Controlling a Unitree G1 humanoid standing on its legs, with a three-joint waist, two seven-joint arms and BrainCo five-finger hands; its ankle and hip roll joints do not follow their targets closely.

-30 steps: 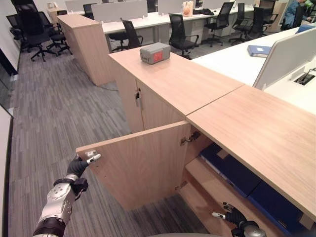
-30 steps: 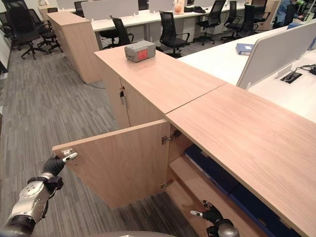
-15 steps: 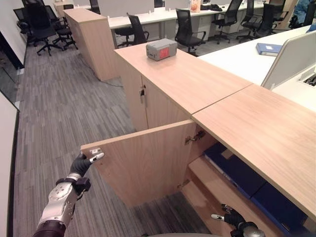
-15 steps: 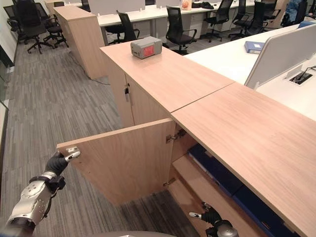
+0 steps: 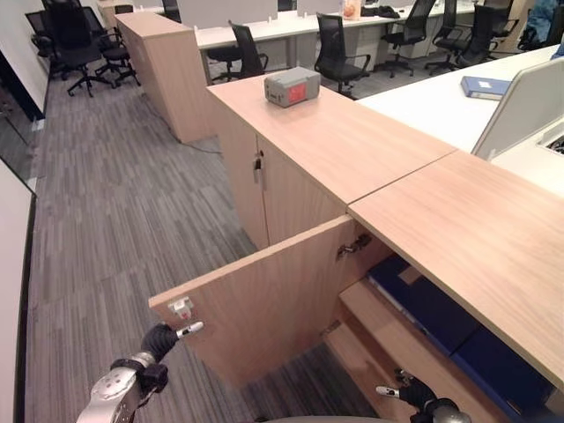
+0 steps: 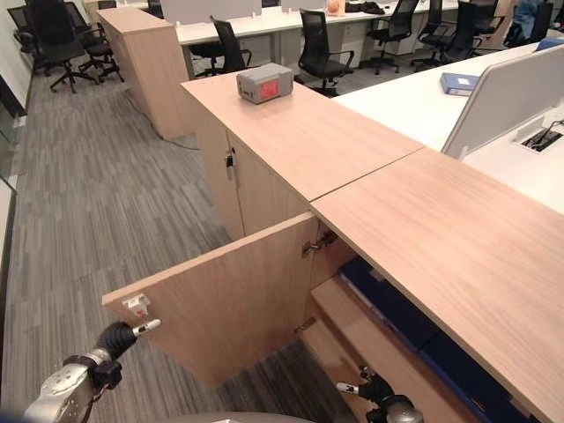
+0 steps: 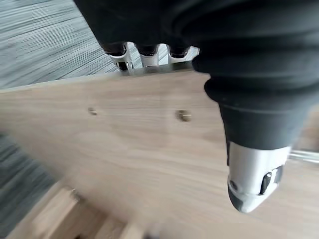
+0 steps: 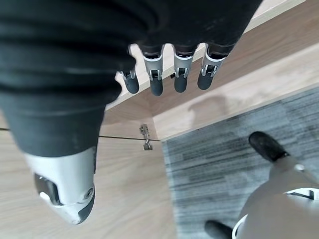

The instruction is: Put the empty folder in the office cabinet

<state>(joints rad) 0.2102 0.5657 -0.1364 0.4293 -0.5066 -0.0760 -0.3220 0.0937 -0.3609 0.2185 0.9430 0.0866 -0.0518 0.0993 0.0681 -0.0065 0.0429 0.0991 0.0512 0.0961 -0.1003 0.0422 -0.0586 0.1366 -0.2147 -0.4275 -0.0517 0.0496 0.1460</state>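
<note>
A long wooden cabinet runs from the far left toward the near right, its flat top serving as a counter. The door of the near unit stands swung wide out over the grey carpet, leaving the inside bare to view: dark blue folders lie on an upper shelf under the counter's near edge, and a bare wooden shelf sits below them. The left hand is just below the door's free corner, beside a small white latch; in the left wrist view its fingers reach straight to the door's edge, relaxed and curled round nothing. The right hand is low in front of the open compartment, near the lower shelf, and in the right wrist view its fingers hang loosely straight with nothing between them. On the counter's far end lies a grey box with a red face. Another blue folder lies on a white desk beyond the counter's right side, well apart from both hands. Black chairs stand at desks in the background.
</note>
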